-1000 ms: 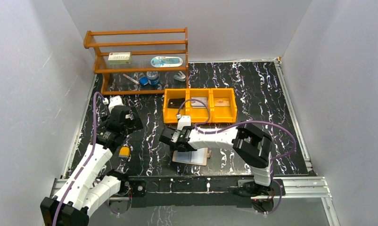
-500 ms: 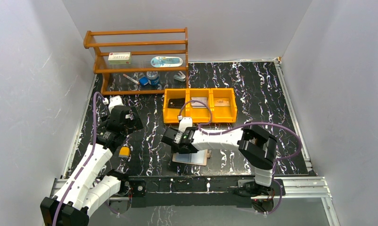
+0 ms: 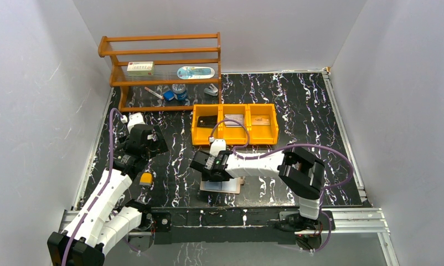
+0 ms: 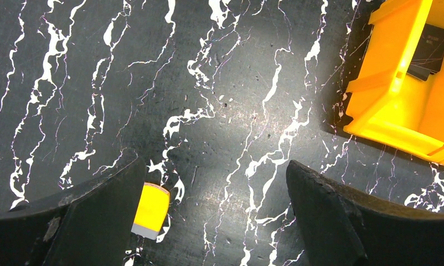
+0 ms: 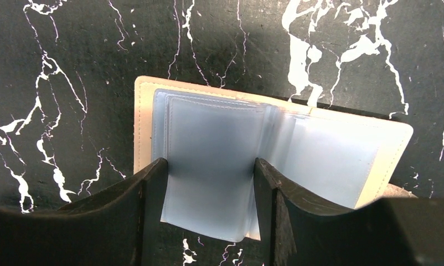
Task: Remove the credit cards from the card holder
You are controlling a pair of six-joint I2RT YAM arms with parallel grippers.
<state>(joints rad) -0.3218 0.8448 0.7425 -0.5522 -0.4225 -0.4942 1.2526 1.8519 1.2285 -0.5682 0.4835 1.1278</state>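
**Position.** The holder (image 5: 330, 149) lies open and flat on the table (image 3: 297, 111), directly beneath the right gripper (image 5: 210, 166). The jaws are set partway apart, astride one sleeve (image 5: 208, 133). Whether the sleeve is gripped cannot be told. The other sleeve lies just outside one finger (image 5: 275, 216). Cards are seen ahead of this gripper, in each compartment of the tray (image 3: 233, 139). The sleeves appear clear, but whether a card remains in them cannot be told.

**Handling.** The holder is judged light and limp, and its sleeves thin and slick. It is likely to slide or lift when pulled. A card is stiff and smooth, so it is best taken by an exposed edge at the sleeve mouth while the cover is held down.

**Second tool.** The left gripper (image 4: 214, 183) is held fully wide and empty, well apart from the holder.
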